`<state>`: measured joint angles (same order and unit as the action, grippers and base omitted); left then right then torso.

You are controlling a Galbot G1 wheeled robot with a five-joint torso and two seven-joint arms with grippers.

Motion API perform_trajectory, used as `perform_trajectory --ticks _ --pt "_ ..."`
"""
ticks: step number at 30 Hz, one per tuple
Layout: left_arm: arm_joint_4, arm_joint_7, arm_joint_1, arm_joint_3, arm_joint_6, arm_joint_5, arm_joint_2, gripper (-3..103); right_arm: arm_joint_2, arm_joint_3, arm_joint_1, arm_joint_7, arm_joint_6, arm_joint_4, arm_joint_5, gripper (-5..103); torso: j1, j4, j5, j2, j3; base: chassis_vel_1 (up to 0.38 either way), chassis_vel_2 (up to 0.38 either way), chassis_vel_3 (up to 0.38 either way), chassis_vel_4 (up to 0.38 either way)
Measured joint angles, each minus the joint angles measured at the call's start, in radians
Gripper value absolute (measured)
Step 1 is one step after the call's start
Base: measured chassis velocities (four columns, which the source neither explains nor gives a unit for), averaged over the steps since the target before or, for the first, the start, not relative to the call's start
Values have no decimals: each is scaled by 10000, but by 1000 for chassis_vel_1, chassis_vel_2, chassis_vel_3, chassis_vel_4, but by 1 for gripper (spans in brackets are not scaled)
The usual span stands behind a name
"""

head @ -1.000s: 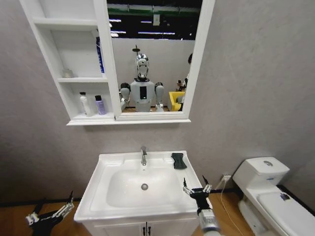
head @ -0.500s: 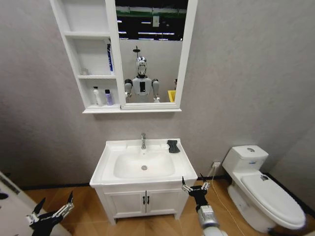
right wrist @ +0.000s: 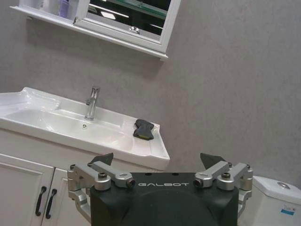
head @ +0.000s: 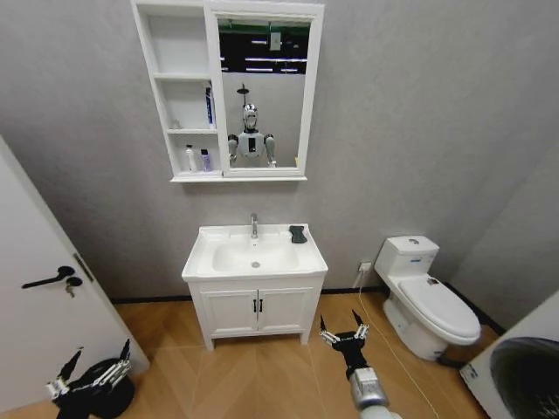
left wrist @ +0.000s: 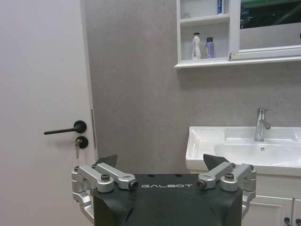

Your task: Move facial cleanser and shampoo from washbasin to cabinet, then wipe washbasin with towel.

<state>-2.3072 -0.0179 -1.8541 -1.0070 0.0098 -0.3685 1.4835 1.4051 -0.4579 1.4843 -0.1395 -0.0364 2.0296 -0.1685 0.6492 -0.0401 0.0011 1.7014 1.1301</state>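
Two grippers, left (head: pixel 87 377) and right (head: pixel 342 332), jaws spread; crumpled dark towel (head: pixel 299 234) on glossy washbasin (head: pixel 210 262).

One washbasin (head: pixel 218 258) with one faucet (head: pixel 254 226) stands ahead of both hands, on a vanity with two doors (head: pixel 256 310). One towel (head: pixel 299 234) lies on the basin's rim, ahead of the right hand (head: pixel 342 332). One cabinet (head: pixel 179 96) hangs above, with three shelf niches and one mirror (head: pixel 262 92). Two bottles, white (head: pixel 190 159) and purple (head: pixel 204 161), stand in the lowest niche, ahead of the left hand (head: pixel 90 374). One toilet (head: pixel 428 301) and one door (head: pixel 48 297). Two hands, each with its fingers spread.
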Motion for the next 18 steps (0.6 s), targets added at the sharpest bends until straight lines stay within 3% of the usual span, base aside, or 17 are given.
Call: perform_trajectory --ticks 3,5,8,10,13,15,18 --pt "1 0 0 1 0 0 -1 100 -7 -7 23 118 0 4 -26 100 -3 -6 -22 2 -3 324 -381 -349 334" --pt "0 0 0 1 0 0 0 100 -10 -28 46 390 0 3 -109 100 1 0 -3 0 1 359 -352 -368 344" --pt "1 0 -1 0 0 0 0 100 -2 -49 78 571 52 -9 -140 100 -9 -6 -22 6 -5 322 -319 -286 322" --pt "0 0 -1 1 0 0 0 100 35 -63 40 530 199 -137 -236 100 -11 -2 -3 6 -4 274 -249 -287 253" --pt "1 4 -3 -3 0 0 0 100 42 -104 34 508 201 -166 -416 100 -13 5 -14 9 -6 120 -170 -153 203" --pt "1 0 -1 1 0 0 -1 100 44 -118 31 492 201 -175 -465 100 -10 -11 -15 5 -4 -10 19 -86 27" --pt "0 0 -1 2 0 0 0 100 45 -121 29 486 199 -179 -468 100 1 -8 -6 0 0 -48 -38 -55 -9"
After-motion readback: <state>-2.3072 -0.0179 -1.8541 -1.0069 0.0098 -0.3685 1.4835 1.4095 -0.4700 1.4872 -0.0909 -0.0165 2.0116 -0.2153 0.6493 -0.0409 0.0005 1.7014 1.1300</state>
